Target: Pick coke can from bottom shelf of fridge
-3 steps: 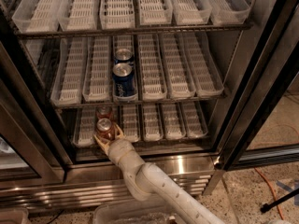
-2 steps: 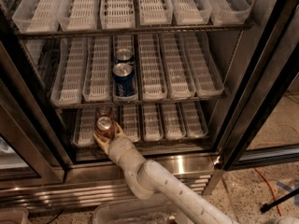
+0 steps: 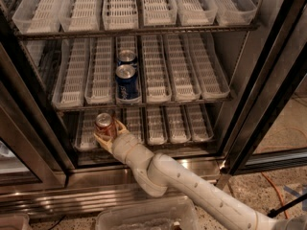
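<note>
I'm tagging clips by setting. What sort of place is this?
Likely a shop or canteen drinks cooler: a glass-door fridge, wire racks of white lane trays, blue cans. The gripper reaches into the bottom shelf, fingers closed on the coke can.

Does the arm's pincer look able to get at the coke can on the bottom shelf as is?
Likely yes: the pincer sits closed around the coke can at the front of the bottom shelf; the door stands open, nothing blocking.
</note>
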`<state>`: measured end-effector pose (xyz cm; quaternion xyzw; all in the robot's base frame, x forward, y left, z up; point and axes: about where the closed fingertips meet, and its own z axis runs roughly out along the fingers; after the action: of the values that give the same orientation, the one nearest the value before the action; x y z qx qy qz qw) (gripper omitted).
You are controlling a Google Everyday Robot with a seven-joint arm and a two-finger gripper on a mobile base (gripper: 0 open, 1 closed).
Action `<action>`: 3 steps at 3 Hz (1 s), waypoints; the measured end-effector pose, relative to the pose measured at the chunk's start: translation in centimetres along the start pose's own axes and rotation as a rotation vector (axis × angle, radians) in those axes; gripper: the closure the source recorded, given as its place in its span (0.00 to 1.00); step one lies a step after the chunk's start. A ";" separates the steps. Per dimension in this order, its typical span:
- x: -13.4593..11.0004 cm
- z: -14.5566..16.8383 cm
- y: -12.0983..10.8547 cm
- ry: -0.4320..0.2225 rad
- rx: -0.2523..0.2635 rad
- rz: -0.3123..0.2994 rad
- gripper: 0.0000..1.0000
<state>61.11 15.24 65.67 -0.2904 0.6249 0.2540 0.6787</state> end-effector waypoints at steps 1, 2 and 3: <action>-1.1 -0.5 0.4 0.011 -0.079 0.012 1.00; -0.9 -1.4 1.2 0.017 -0.176 0.046 1.00; 0.4 -2.4 2.4 0.020 -0.284 0.092 1.00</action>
<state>57.76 15.19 64.95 -0.3572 0.6021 0.3679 0.6120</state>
